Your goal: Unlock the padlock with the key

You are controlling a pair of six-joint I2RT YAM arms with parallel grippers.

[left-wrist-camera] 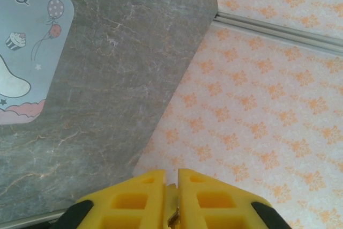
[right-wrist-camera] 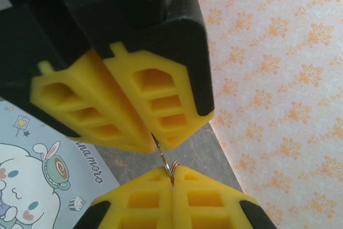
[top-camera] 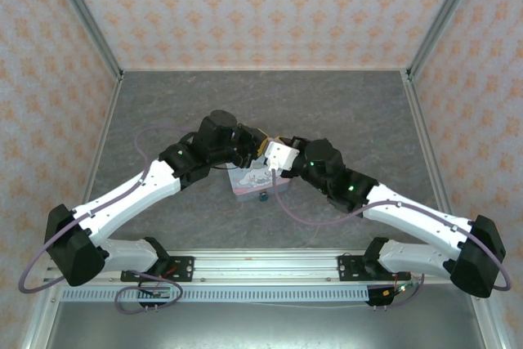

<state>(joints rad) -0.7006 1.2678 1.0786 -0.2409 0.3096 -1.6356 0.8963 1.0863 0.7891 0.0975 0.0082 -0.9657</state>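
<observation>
Grey marble table, patterned walls.

Top view: arms meet above tin; padlock just beside tin's near edge, untouched.

Left wrist: left gripper jaws closed, metal sliver pinched between.

Right wrist: right gripper jaws closed on key ring end; left gripper pinches other end.

Step, likely: midair key regrasp. Next: one side lets go, other lines key up with keyhole.

The table is dark grey stone with pale veins. The walls are cream-pink with repeating orange floral motifs. The tin is pastel blue, printed with a white cartoon figure, pink cloud and balloons. The padlock is dark teal, the key dull brownish metal. The left gripper and right gripper have yellow fingers on black housings
</observation>
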